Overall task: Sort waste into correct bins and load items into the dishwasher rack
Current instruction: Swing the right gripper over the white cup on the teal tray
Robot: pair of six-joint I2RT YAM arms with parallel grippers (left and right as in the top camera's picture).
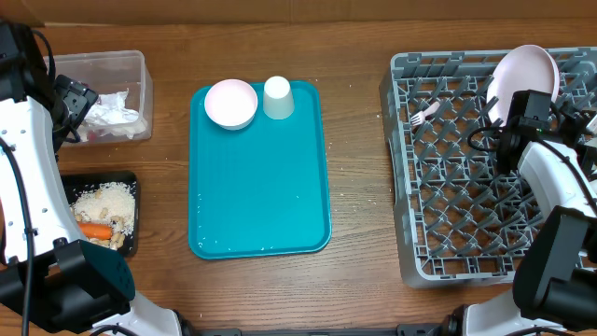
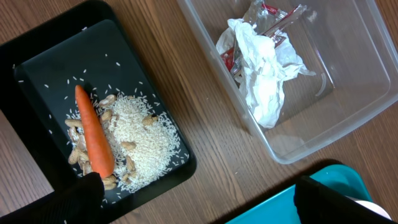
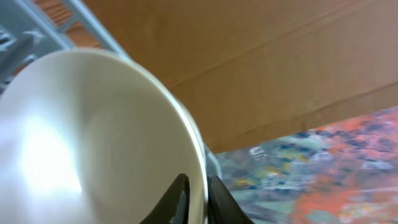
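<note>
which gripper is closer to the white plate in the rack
Right. The right gripper has its fingers either side of the rim of the white plate; the left gripper hangs at the opposite side, above the black tray and clear tub.

Place: robot lab test bench, staged for dish clearing | Evidence: white robot arms [image 1: 23, 177] at a wooden table [image 1: 354, 37]; grey dishwasher rack [image 1: 448, 233] below right gripper [image 3: 194, 186]; brown cardboard wall [image 3: 249, 50] just beyond it; teal tray [image 1: 261, 187] off to its left

The teal tray [image 1: 261, 177] is glossy plastic, the table [image 1: 359, 187] grained wood, the tub [image 1: 142, 70] clear plastic, the napkins [image 2: 264, 74] crumpled paper.
</note>
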